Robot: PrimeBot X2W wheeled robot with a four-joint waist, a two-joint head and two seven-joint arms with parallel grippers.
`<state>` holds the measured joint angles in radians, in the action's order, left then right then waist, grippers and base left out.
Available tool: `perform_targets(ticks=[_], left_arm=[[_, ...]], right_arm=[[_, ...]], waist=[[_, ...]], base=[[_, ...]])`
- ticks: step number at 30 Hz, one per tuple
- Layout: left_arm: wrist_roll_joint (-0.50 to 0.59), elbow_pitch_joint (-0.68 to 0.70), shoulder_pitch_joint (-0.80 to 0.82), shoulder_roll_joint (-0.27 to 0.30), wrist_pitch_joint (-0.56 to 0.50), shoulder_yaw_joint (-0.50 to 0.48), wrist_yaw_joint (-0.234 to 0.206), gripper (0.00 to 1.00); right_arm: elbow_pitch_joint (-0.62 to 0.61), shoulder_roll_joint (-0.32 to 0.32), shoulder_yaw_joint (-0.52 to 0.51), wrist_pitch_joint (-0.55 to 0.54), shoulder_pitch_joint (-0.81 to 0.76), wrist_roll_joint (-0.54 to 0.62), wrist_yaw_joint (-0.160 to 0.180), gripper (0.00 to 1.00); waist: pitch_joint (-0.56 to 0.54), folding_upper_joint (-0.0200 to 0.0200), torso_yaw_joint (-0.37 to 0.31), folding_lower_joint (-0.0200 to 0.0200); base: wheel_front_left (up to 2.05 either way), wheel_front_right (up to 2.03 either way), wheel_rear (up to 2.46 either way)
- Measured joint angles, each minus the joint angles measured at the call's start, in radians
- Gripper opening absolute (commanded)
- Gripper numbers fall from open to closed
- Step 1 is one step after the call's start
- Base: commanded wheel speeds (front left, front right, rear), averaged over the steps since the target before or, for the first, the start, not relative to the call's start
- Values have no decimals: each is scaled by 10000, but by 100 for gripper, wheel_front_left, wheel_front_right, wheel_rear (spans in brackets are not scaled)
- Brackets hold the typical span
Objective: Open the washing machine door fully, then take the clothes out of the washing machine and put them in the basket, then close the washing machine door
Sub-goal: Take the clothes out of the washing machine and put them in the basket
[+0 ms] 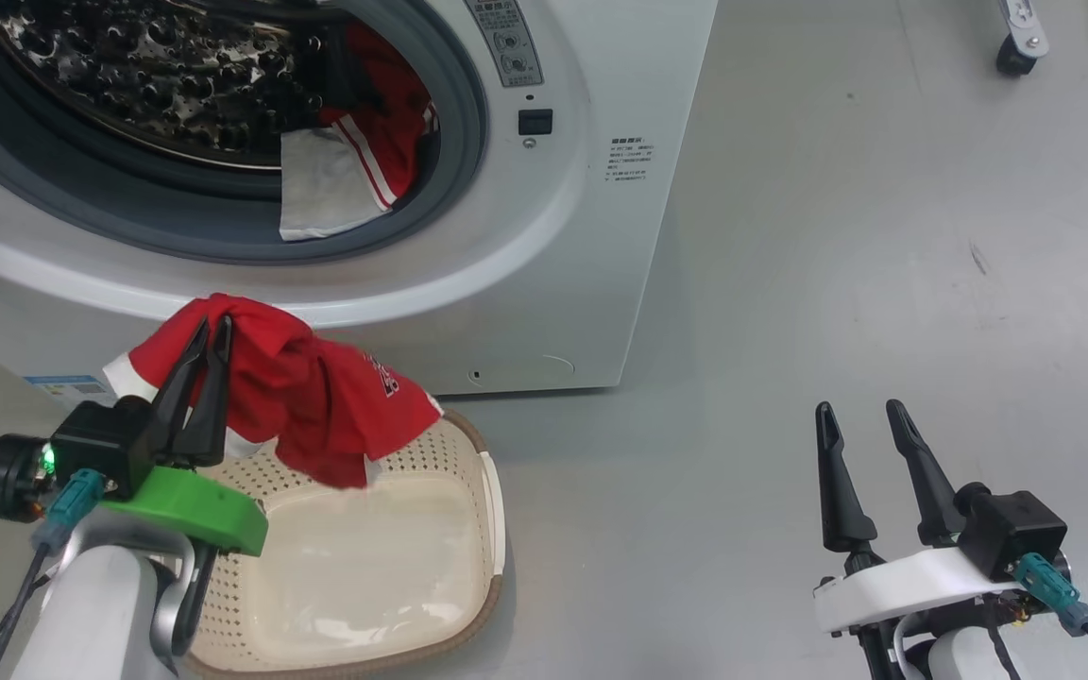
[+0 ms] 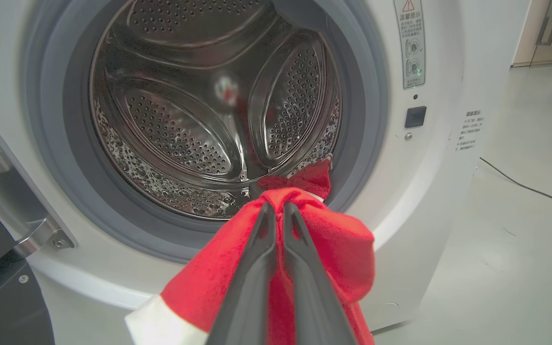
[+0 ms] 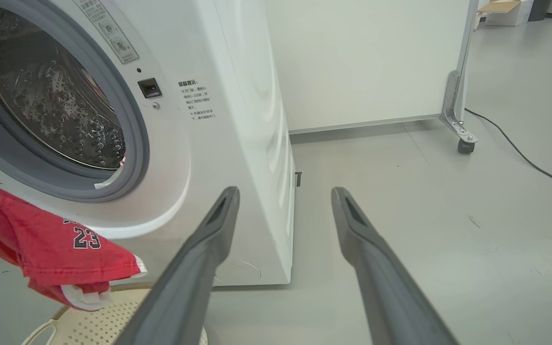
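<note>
Nearest: my right gripper [image 1: 858, 408], fingers wide, empty, well right of the basket [image 1: 492, 501]. Next: my left gripper [image 1: 209, 331], clamped on a red jersey [image 1: 308, 397] hanging over the basket's far-left corner; I judge the drop straight down. Farthest: second jersey [image 1: 383, 123] at the washing machine [image 1: 601, 236] drum mouth.

We've got the clothes [image 1: 308, 397] showing soft, matt red cloth, creased where it bunches in the left gripper [image 1: 212, 324] with its matt dark plastic fingers [image 1: 211, 397]. Just below sits the basket [image 1: 492, 510] in smooth cream perforated plastic with a brown woven-look rim. Ahead of those fingers the washing machine [image 1: 601, 236] gives us glossy white casing, a matt grey rubbery gasket [image 2: 55, 143] and a shiny dimpled steel drum [image 2: 180, 134], while under the right gripper [image 1: 858, 408] the floor [image 1: 884, 236] is smooth, dull grey.
</note>
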<state>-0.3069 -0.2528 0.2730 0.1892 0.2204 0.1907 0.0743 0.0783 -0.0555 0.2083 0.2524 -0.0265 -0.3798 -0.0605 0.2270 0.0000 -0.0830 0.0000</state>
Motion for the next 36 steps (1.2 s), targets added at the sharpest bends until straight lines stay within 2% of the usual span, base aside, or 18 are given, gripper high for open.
perform_targets(ticks=[29,36], left_arm=[[255,-2562,-524,880,-1492,219,104,0],[362,-3147,-237,897,-1668,385,119,0]], right_arm=[[-236,69,441,0,1001,144,-86,100],[-244,82,621,0,1262,144,-86,100]], waist=[[2192,0,-790,0],[2668,0,-1039,0]], base=[[0,0,0],[0,0,0]])
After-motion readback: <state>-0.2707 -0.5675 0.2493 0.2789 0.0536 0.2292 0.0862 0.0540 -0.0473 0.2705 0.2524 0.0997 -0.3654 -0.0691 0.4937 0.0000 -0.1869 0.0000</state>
